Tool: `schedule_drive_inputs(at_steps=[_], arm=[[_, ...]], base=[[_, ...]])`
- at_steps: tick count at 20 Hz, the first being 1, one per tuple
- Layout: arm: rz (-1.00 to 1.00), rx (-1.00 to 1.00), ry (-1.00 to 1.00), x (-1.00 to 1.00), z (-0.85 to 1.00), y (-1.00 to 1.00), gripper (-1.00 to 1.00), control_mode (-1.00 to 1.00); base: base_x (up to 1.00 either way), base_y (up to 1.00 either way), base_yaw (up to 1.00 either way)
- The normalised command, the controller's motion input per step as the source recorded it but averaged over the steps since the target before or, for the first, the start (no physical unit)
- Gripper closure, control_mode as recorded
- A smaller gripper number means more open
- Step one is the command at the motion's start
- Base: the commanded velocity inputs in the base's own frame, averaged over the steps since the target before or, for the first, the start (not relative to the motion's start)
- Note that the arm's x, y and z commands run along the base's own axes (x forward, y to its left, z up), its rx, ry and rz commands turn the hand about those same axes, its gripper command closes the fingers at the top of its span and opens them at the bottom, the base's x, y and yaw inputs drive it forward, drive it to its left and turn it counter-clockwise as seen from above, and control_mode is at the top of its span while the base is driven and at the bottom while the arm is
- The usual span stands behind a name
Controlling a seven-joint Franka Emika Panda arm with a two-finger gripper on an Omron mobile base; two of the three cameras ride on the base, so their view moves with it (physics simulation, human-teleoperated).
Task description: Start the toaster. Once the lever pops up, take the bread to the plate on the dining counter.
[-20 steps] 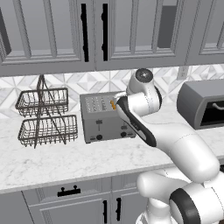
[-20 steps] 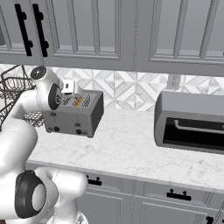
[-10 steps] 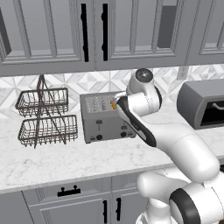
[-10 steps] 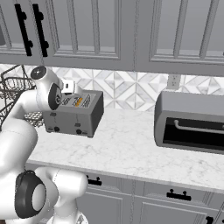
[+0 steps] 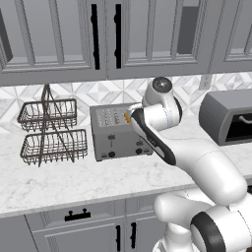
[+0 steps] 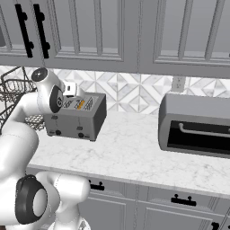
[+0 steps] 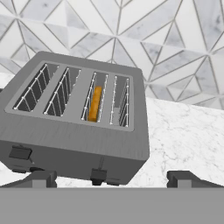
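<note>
A: Right, near things first. The gripper [image 7: 109, 178] hangs above the front edge of the toaster [image 7: 78, 127], looking down on it. Finger tips [image 7: 39, 178] stand as wide apart as they go, nothing between them, nothing touched

B: And the levers?

A: Two on the front face. In the hand view one lever [image 7: 99, 175] sits just under the gripper's midline, the other [image 7: 20, 153] well off to the left. The right one is low on the face, pressed down, but the left one is up near the top

B: Where's the bread?

A: The bread [image 7: 94, 103] stands edge-on in the third slot from the left, directly behind the nearer lever. Its long edge runs near to far along the slot, away from the gripper. The right base view shows the same orange strip in the top of the toaster [image 6: 76, 117]

B: So the move turns on what?

A: My reading: the lever that serves that slot lies below and slightly forward of the fingers, and is already down, so the hand has to wait for it to pop up, then take the bread

B: Beyond that?

A: The marble worktop [image 5: 74, 179], the toaster [image 5: 118, 132] on it, then the tiled wall behind
</note>
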Motion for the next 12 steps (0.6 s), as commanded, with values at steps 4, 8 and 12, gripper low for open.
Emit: schedule_drive_inputs(at_steps=[4,8,12], arm=[[0.00,0.00,0.00,0.00,0.00,0.00,-1.00,-1.00],[0.00,0.00,0.00,0.00,0.00,0.00,-1.00,-1.00],[0.00,0.00,0.00,0.00,0.00,0.00,-1.00,-1.00]], base=[[0.00,0.00,0.00],[0.00,0.00,0.00],[0.00,0.00,0.00]])
